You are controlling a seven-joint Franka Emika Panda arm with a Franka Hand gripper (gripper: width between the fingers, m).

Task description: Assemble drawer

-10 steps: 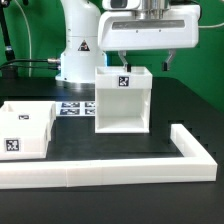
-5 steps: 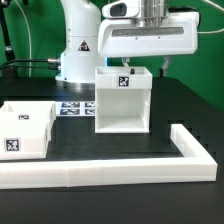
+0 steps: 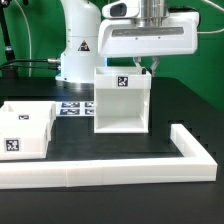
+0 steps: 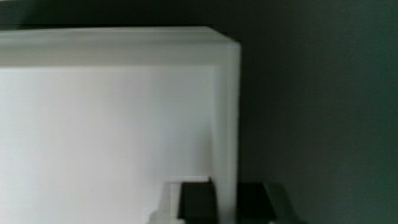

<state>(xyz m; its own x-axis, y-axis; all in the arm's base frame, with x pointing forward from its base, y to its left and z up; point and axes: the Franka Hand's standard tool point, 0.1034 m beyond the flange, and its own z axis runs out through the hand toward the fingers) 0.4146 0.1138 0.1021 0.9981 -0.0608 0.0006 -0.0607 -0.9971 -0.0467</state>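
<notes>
The drawer is far from finished. Its housing (image 3: 122, 100) stands upright and hollow near the middle of the table (image 3: 185, 115), open face toward the front edge, with nothing slid into it. Two white trays sit well apart from it, toward the table's edge at the exterior view's left, one behind the other. Every insertion is left to do, by my judgement.

The gripper (image 3: 150, 66) is at the housing's top rim on the exterior view's right. In the wrist view its dark fingers (image 4: 196, 202) straddle a side wall and are pinching it.

The table is matte black. A low white border wall (image 3: 120, 173) follows the front edge and turns the corner at the exterior view's right. The marker board (image 3: 72, 105) lies behind the housing, and a green backdrop (image 3: 30, 30) closes the room.
</notes>
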